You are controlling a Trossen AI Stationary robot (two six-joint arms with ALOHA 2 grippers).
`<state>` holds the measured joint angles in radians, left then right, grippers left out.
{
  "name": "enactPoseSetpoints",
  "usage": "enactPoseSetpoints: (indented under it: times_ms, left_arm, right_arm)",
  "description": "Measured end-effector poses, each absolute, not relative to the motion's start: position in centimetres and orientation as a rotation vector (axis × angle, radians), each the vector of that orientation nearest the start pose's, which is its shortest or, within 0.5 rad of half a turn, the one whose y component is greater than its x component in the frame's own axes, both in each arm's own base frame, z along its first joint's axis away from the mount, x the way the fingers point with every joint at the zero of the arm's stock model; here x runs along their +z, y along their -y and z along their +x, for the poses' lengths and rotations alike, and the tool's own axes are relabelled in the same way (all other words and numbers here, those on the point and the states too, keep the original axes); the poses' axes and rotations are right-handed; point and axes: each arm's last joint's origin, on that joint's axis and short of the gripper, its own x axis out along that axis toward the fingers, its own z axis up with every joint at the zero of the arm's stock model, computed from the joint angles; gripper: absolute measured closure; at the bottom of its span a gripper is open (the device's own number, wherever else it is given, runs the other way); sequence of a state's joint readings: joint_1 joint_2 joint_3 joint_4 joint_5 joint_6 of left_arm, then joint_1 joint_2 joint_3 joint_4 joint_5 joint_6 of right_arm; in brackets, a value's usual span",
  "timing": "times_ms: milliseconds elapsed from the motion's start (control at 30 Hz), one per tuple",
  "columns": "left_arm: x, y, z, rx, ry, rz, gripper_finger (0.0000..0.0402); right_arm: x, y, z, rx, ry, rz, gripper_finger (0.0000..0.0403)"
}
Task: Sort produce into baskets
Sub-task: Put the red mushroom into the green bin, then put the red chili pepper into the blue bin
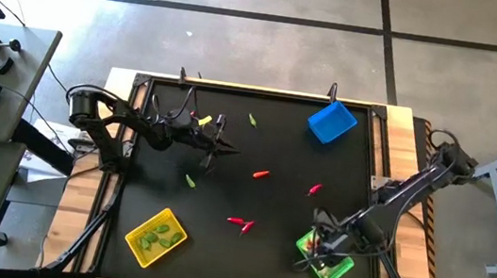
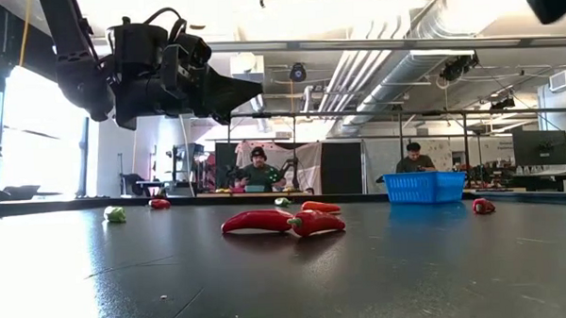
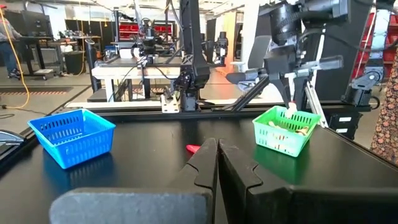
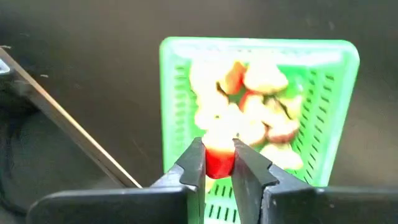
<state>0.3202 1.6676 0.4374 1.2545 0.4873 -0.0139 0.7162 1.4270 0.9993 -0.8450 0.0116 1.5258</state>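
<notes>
My right gripper (image 4: 217, 149) hangs over the green basket (image 4: 168, 93) at the table's near right and is shut on a small red piece of produce (image 4: 217, 163). The basket (image 1: 335, 271) holds several whitish-pink bulbs (image 4: 261, 81). My left gripper (image 1: 218, 141) waits shut above the table's far left, pointing level. On the table lie red chili pieces (image 1: 261, 174) (image 1: 315, 190) (image 1: 239, 221) and green pods (image 1: 191, 181) (image 1: 253, 119). The yellow basket (image 1: 139, 244) at the near left holds green pods. The blue basket (image 1: 331, 121) stands at the far right. My right gripper pinches the small red piece (image 4: 217, 167) between its two fingers (image 4: 194, 163), one on each side of it. The fingers come from above, pointing steeply down. The piece is lifted clear, above the bulbs in the green basket.
Two red chilies (image 2: 257, 221) (image 2: 314, 224) lie together near the table's middle front. A small yellow piece (image 1: 203, 119) lies by my left arm. People sit at desks in the room beyond the table's far edge (image 2: 257, 169).
</notes>
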Motion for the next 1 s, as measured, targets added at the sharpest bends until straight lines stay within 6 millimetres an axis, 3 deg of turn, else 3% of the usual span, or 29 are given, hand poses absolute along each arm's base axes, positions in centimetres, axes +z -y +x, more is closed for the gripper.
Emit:
enactPoseSetpoints:
  times_ms: [400,567,767,1000]
  left_arm:
    - [15.8,-7.4,26.7,-0.167,0.021,-0.005,0.0402]
    - [15.8,-7.4,26.7,-0.167,0.021,-0.004,0.0402]
    - [15.8,-7.4,26.7,-0.167,0.023,0.023,0.0401]
    - [15.8,-7.4,26.7,-0.167,0.023,0.022,0.0401]
  right_arm:
    - [19.2,-17.3,18.4,-0.41,-1.565,0.876,0.036]
    - [19.2,-17.5,18.7,-0.377,-1.557,0.9,0.0335]
    - [19.4,-17.0,19.1,-0.372,-1.565,0.939,0.0264]
    - [22.0,-15.7,19.0,-0.283,-1.466,1.001,0.0217]
